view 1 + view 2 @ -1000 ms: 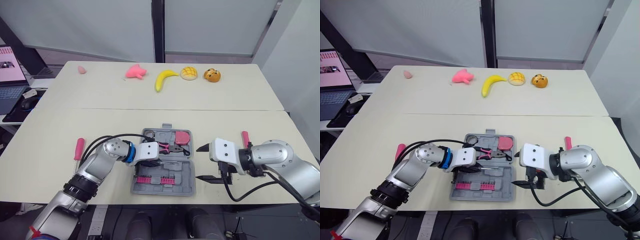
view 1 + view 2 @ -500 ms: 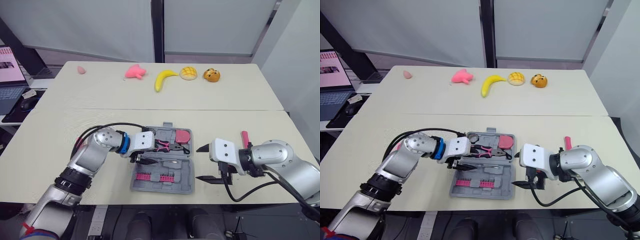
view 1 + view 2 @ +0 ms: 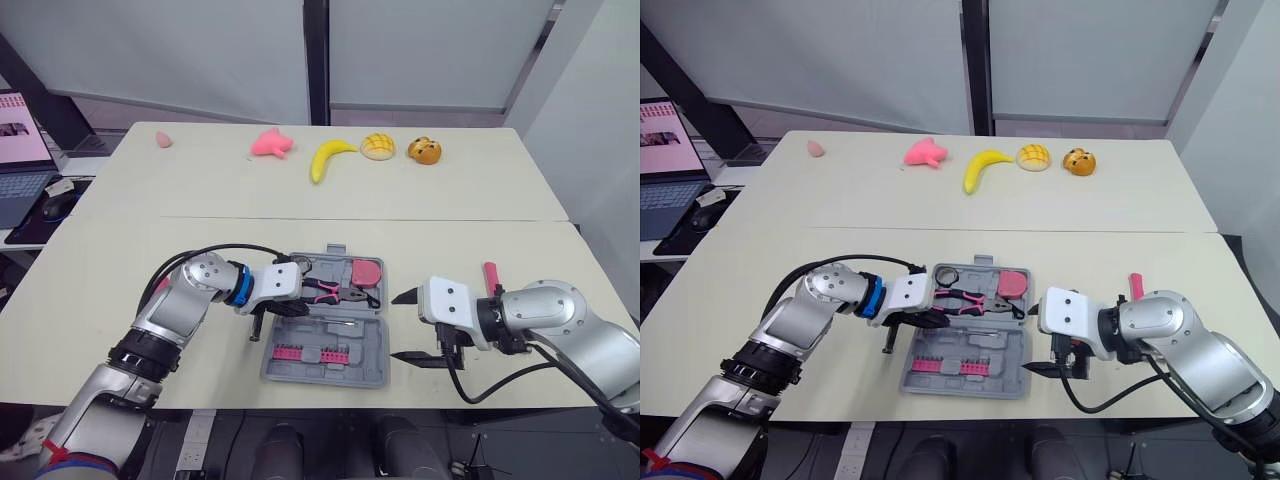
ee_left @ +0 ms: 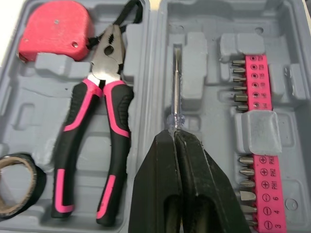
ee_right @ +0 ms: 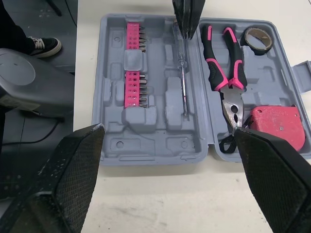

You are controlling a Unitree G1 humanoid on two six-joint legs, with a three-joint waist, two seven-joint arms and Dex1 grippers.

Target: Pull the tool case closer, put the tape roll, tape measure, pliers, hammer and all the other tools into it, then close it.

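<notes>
We see the tool case lying open on the surface, close to its front edge. The case's 12 o'clock half holds the tape roll at the 9 o'clock end, the pliers in the middle and the tape measure at the 3 o'clock end. Its 6 o'clock half holds a clear-handled screwdriver and pink bit strips.

Our left hand sits at the case's 9 o'clock side. Its fingers are pressed together, with the tips at the screwdriver's handle end; we cannot tell whether they pinch it. Our right hand hangs just beside the case at 3 o'clock, fingers spread wide and holding nothing. A pink-handled tool lies on the surface at 2 o'clock from the case.
</notes>
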